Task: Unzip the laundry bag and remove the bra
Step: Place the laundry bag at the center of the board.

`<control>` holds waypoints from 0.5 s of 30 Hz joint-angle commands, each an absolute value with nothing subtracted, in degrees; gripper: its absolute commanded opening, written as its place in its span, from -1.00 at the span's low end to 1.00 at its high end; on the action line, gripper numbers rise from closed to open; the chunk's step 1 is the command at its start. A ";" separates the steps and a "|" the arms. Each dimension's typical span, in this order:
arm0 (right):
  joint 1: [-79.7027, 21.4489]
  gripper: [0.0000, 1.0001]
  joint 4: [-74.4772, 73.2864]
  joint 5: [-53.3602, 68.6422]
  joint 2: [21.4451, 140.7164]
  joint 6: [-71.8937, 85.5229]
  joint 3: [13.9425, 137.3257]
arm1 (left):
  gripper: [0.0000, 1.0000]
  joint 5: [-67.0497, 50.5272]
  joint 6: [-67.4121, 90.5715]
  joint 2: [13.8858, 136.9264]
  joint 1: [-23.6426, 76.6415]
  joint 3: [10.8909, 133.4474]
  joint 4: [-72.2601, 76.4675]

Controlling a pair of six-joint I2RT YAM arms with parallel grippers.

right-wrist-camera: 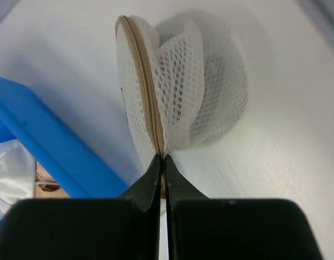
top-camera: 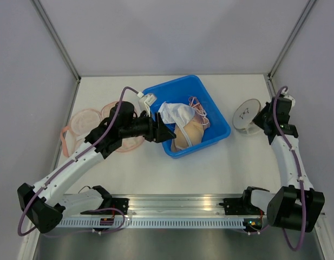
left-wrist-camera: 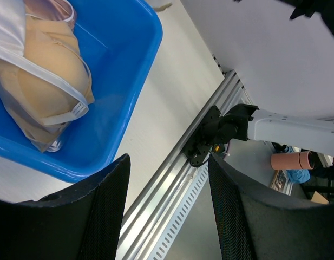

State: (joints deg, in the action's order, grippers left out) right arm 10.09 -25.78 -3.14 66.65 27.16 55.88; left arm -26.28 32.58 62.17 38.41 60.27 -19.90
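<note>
The bag [top-camera: 247, 115] is a small round white mesh pouch held up off the table [top-camera: 210, 173], just right of the blue bin [top-camera: 218, 116] and apart from it. In the right wrist view it is seen edge-on, puffed out, with a tan zip [right-wrist-camera: 142, 81] running over the rim. The right claw [right-wrist-camera: 162, 158] is pinched fully together on the bag's edge right at the low end of that zip. The zip looks closed along the stretch I can see.

The left claw [top-camera: 169, 132] hangs over the bin's near left corner, jaws well apart, holding nothing. The bin holds a beige bra [left-wrist-camera: 47, 65] with white straps, a white crumpled cloth [top-camera: 175, 114] and some thin pink straps. Left of the bin, pinkish round cups [top-camera: 80, 124] lie flat on the table, partly under the left arm.

A dark mark shows on the bag's outer face from above, but I can't tell what is inside. The zip pull is hidden between the right fingers
</note>
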 commanded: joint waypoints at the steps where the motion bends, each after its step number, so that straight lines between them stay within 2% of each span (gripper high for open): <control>1: 10.02 -0.99 -18.13 1.67 64.96 35.75 45.64 | 0.29 -28.48 35.07 63.98 39.63 62.49 -17.23; 5: 10.11 -0.99 -15.73 -2.80 62.50 38.93 37.63 | 0.29 -24.80 35.42 64.77 42.80 63.45 -18.28; 15: 10.37 -0.95 -18.54 -7.64 55.47 45.61 33.40 | 0.29 -8.98 38.49 73.82 58.35 73.73 -25.04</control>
State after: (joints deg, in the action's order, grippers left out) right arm 10.15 -19.25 -4.12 57.71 41.60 34.11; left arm -16.03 35.46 71.68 54.87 69.60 -22.90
